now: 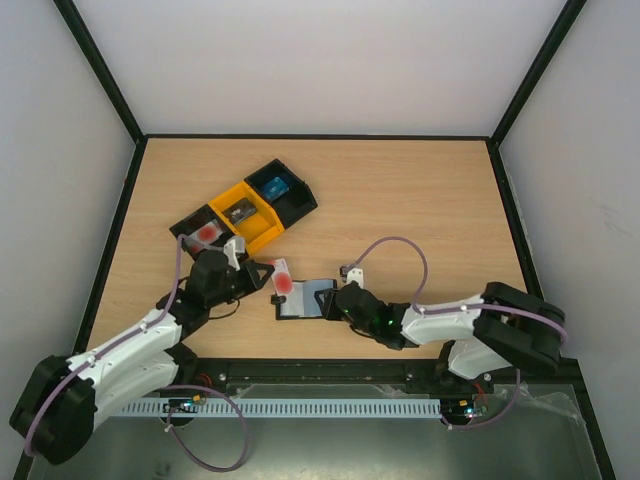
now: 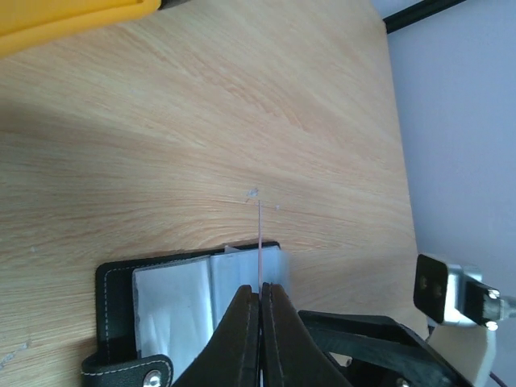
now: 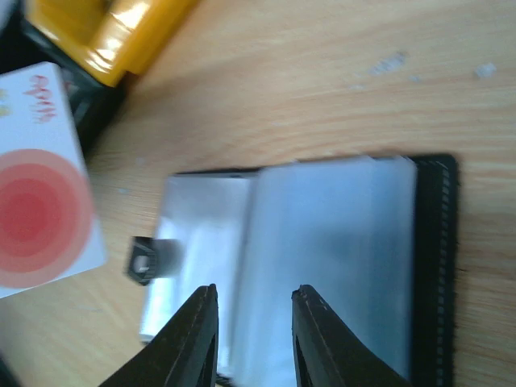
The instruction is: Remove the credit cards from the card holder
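Note:
The card holder [image 1: 306,298] lies open on the table, black with grey-blue clear sleeves. My left gripper [image 1: 262,275] is shut on a credit card [image 1: 283,279], white with a red round mark, held just left of the holder. In the left wrist view the gripper [image 2: 260,287] pinches the card [image 2: 260,242] edge-on above the holder [image 2: 165,302]. My right gripper [image 1: 335,301] is at the holder's right edge. In the right wrist view the gripper [image 3: 254,298] is open over the sleeves [image 3: 339,242], and the card [image 3: 40,214] shows at the left.
A row of black and yellow bins [image 1: 262,222] stands behind the holder at the left. One black bin holds a reddish card [image 1: 207,235], the yellow one a dark card [image 1: 240,210], the far black one a blue card [image 1: 276,185]. Black frame posts edge the table.

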Robot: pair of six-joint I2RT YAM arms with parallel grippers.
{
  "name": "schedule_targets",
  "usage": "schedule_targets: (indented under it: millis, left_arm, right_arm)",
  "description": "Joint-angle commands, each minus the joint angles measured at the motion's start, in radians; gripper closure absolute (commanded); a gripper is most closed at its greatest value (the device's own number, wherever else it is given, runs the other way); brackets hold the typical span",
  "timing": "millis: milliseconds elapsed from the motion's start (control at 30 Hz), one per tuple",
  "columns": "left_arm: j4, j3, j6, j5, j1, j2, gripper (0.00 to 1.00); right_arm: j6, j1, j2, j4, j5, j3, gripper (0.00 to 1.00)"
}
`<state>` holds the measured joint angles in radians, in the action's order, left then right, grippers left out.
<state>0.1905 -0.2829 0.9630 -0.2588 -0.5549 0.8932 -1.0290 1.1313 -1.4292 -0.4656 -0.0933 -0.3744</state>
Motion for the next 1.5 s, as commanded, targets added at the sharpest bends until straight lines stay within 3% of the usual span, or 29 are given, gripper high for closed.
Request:
schedule_targets:
  millis: [0,300,533,667,767,900,1133,1200,1333,1467]
  left_arm:
    - [-0.021,-0.025,0.018,-0.005,0.007,-0.066,0.97]
    - [0.046,-0.030,0.105,-0.114,0.010,-0.142,0.97]
    - [0.191,-0.005,0.195,-0.193,0.009,-0.170,0.97]
    - [0.262,0.021,0.233,-0.221,0.009,-0.173,0.97]
    - [0.297,0.039,0.249,-0.233,0.009,-0.170,0.97]
    - [0.337,0.067,0.274,-0.248,0.009,-0.174,0.97]
    - [0.377,0.109,0.313,-0.269,0.010,-0.181,0.97]
    - [0.385,0.119,0.322,-0.271,0.010,-0.193,0.97]
    - [0.372,0.127,0.318,-0.269,0.010,-0.211,0.97]
    - [0.361,0.137,0.313,-0.273,0.011,-0.215,0.97]
  right_arm:
    - [-0.015,-0.005,0.116,-0.052,0.008,0.025,0.71]
    - [-0.086,-0.005,0.273,-0.280,0.061,0.103,0.51]
    - [-0.138,-0.005,0.212,-0.417,0.144,0.104,0.35]
    - [-0.206,-0.005,0.144,-0.574,0.219,0.109,0.34]
    - [-0.249,-0.003,0.085,-0.706,0.273,0.107,0.40]
    - [-0.300,-0.003,0.021,-0.849,0.295,0.119,0.56]
    - [-0.383,-0.004,-0.108,-1.117,0.280,0.144,0.63]
    - [-0.406,-0.003,-0.143,-1.151,0.284,0.137,0.70]
    - [-0.448,-0.003,-0.222,-1.273,0.291,0.141,0.94]
    - [-0.489,-0.004,-0.304,-1.414,0.273,0.173,0.98]
